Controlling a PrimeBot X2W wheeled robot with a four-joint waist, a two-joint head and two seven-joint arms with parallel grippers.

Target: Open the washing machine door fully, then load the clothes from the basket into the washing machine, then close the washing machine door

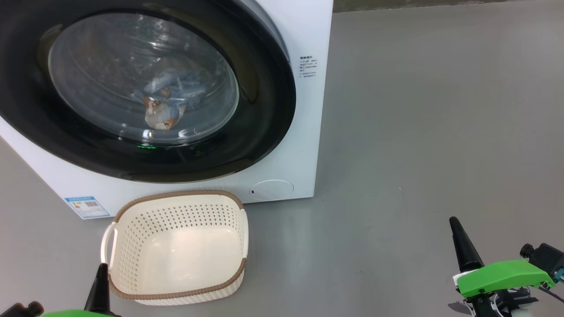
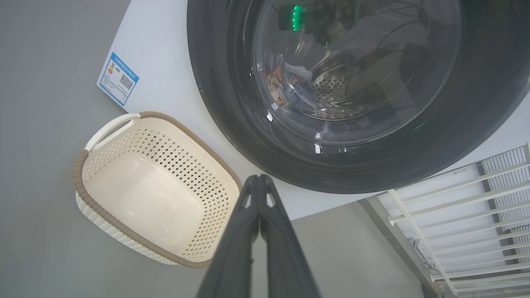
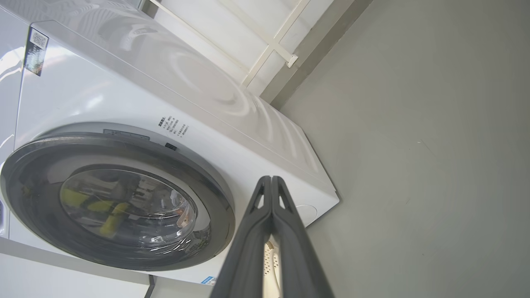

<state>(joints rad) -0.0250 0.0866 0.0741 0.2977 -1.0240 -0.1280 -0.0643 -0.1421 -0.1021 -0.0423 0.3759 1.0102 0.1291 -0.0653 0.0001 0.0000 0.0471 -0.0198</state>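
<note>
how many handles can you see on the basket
2 on the basket: left handle on its left end, right handle on its right end; none seems hidden.

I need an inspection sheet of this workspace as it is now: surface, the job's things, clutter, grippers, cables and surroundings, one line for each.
Surface: smooth, even grey floor.
Job's things: big white front-loading washing machine; its round door with glossy black rim is shut; light blue and orange clothes lie in the drum behind the glass; cream perforated plastic basket with brown rim stands on the floor before the machine, empty.
Clutter: nothing seen.
Grippers: left gripper and right gripper, dark fingers pressed together, holding nothing.
Cables: nothing seen on the floor.
Surroundings: white metal grid frame beside the machine; blue label sticker on its front.
</note>
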